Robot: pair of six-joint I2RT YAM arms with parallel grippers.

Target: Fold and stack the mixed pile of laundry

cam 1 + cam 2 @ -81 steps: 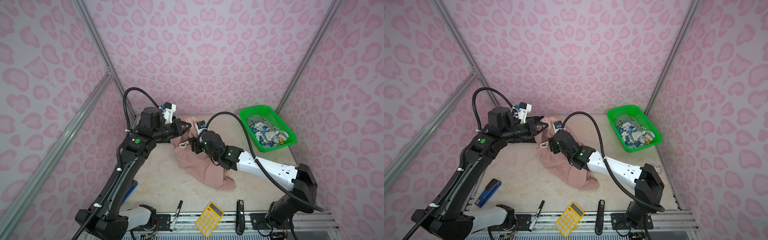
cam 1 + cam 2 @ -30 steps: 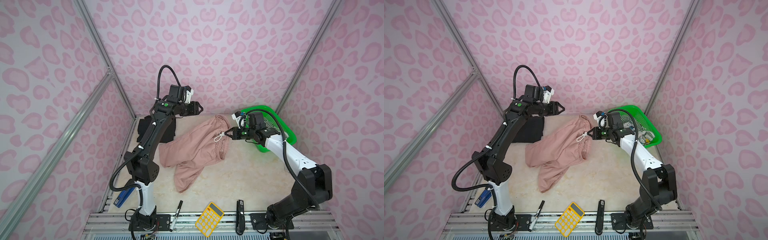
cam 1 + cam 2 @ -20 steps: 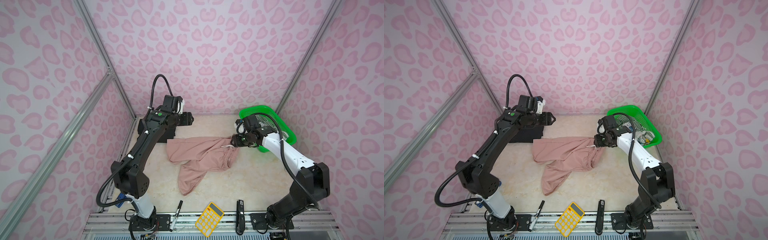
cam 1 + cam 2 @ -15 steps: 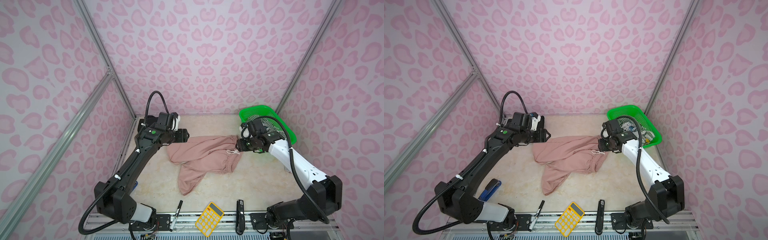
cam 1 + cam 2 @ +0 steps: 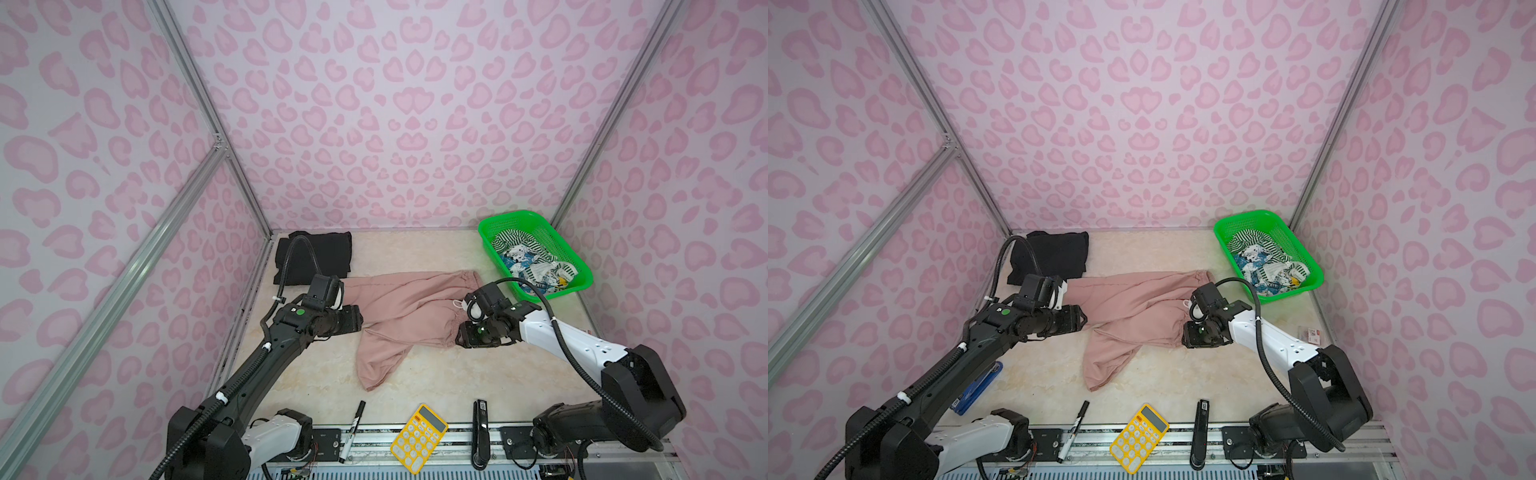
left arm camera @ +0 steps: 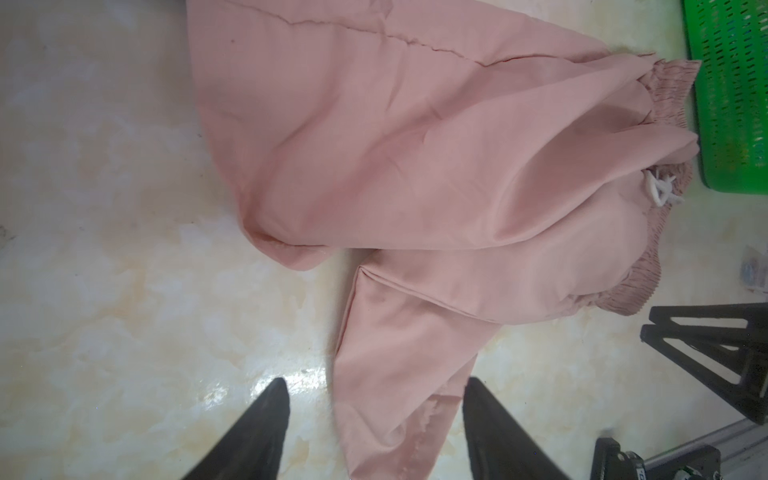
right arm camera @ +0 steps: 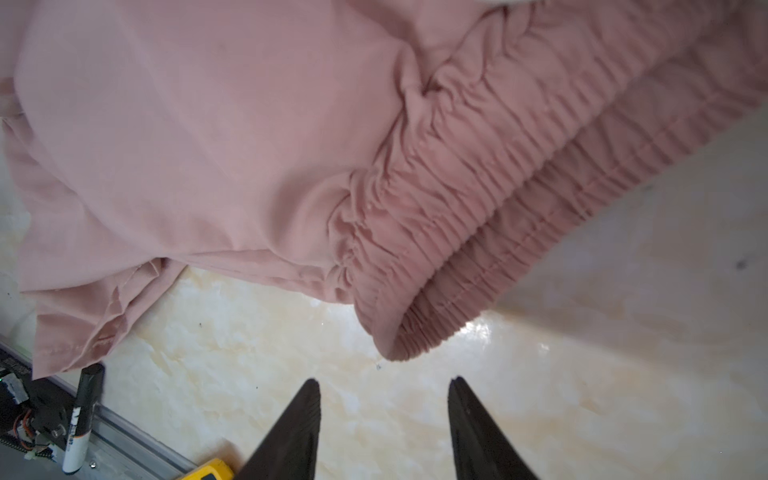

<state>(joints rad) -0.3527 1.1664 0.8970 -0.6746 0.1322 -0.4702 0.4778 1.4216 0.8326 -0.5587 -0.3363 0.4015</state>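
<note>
Both top views showed the pink shorts (image 5: 407, 307) spread across the middle of the table (image 5: 415, 249), with the waistband toward the right of the frame and one leg (image 5: 378, 361) trailing crookedly toward the lower centre. That layout read as a garment laid out for folding, not one already folded. It was open and mostly flat, but one leg lay partly tucked under the other and creases ran across the cloth.

At the upper left of the tabletop the black garment (image 5: 316, 253) lay as a compact, roughly squared shape in the wall corner. It was probably put there as the base of the stack, clear of the working area. The striped piece (image 5: 513, 241) and the printed pieces (image 5: 528, 266) sat crumpled in the green basket (image 5: 555, 243) at the upper right, seemingly awaiting their turn.

The left gripper (image 5: 353, 319) hung low at the left edge of the shorts. In the left wrist view its fingers (image 6: 266, 428) stood spread, with the trailing leg visible between and beyond them but not pinched. The right gripper (image 5: 461, 336) sat at the right edge, just beside the waistband (image 7: 478, 208). Its wrist view showed the fingers parted over bare table, the elastic corner just ahead of the tips and untouched. The white cord (image 5: 459, 304) lay loose on the band.

With one gripper at each end and neither holding cloth, the arms seemed posed to take holds for straightening or a first fold.
</note>
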